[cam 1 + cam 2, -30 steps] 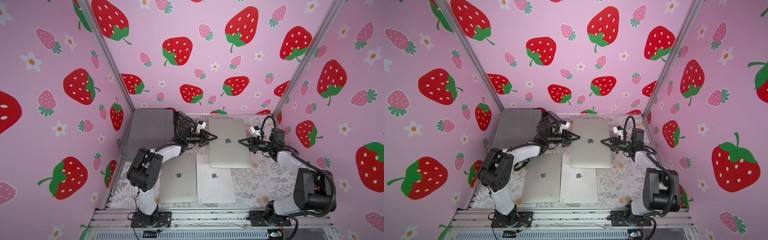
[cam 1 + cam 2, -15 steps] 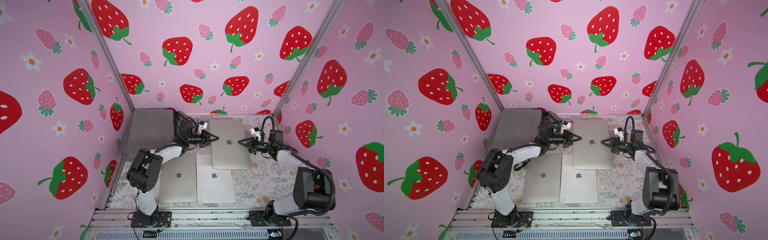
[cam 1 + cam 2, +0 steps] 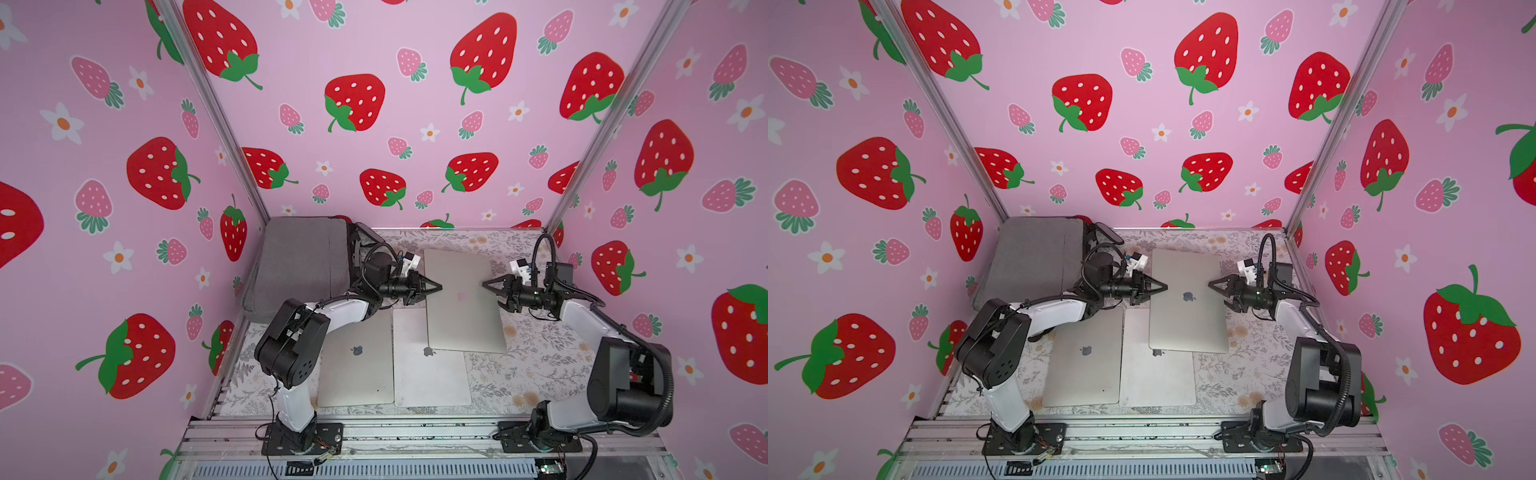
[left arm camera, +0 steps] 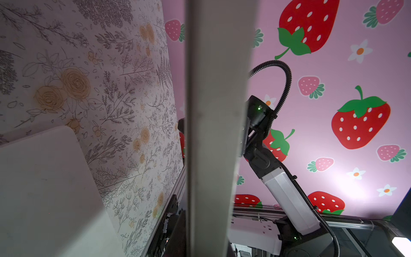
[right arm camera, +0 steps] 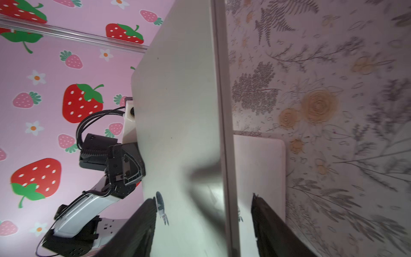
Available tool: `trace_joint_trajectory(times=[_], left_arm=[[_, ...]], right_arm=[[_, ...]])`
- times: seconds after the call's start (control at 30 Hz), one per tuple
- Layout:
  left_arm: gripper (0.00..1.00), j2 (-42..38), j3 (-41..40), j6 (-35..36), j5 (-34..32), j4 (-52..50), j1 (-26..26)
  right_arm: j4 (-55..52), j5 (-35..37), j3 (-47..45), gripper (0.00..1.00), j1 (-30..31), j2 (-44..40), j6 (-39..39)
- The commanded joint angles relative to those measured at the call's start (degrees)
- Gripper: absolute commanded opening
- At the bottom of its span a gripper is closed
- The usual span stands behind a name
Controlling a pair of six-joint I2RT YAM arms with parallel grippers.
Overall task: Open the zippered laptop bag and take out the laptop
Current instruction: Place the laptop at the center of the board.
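Right gripper point(image 3: 492, 293) has gone from pinched to wide open over the last second; the laptop point(image 3: 465, 303) has slid slightly toward the near side of the table point(image 3: 540, 365) in the same span; left side looks unchanged. Right wrist view confirms: both dark fingers point(image 5: 142, 222) stand off either side of the laptop's thin edge, nothing clamped. Left gripper point(image 3: 436, 286) is closed to a point on the opposite long edge in both top views, so it reads as the only grip left; its own wrist view shows just the laptop edge-on, pads not visible. Laptop sits mid-table between the two grippers, fully out of the grey laptop bag point(image 3: 299, 266), which lies flat in the far corner on the left gripper's side, apart from it. Near end of the laptop overlaps the far corner of a white laptop point(image 3: 428, 374); a silver laptop point(image 3: 357, 361) lies just beside that one; cannot tell whether the carried laptop rests on the white one or hangs just above. Judgement: a two-sided edge pinch suits carrying a wide flat slab level; one side letting go suggests set-down in progress, extraction basically done. Risk: if not yet supported, a one-edge pinch lets the free side sag or twist out; left should release only once it lies flat.
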Motion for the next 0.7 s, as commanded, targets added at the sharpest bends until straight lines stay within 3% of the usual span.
trace_joint_trajectory(times=[0.0, 0.17, 0.27, 0.67], left_arm=[[0.0, -4.14, 0.22, 0.12, 0.15, 8.99, -1.85], [0.0, -2.69, -1.65, -0.23, -4.82, 12.84, -4.9], [0.0, -0.3, -2.08, -1.7, -7.5, 16.52, -7.27], [0.0, 8.84, 0.87, -3.28, -19.95, 21.97, -17.52]], right_arm=[[-10.71, 10.73, 2.09, 0.77, -2.37, -3.17, -7.58], [-17.07, 22.2, 3.8, 0.8, -3.93, -7.35, -10.48], [-18.47, 25.39, 4.8, 0.84, -4.03, -10.29, -10.99], [-22.57, 24.32, 6.33, 0.86, -4.03, -12.93, -12.59]])
